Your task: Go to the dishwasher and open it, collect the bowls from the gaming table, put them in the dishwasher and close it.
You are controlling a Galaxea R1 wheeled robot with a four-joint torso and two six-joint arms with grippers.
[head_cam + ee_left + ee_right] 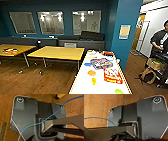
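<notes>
Two plain yellow tables (58, 53) are standing on the wooden floor (50, 80) at the left, before a dark blue wall with windows (51, 22). Right of them the gaming table (82, 85) is stretching away, its white top carrying the bowls: an orange one (91, 73), a blue one (87, 64) and a green one (119, 91), beside board game boxes (113, 75). A person (160, 41) is standing at the far right. Whether either gripper is clenched or released, I cannot tell.
</notes>
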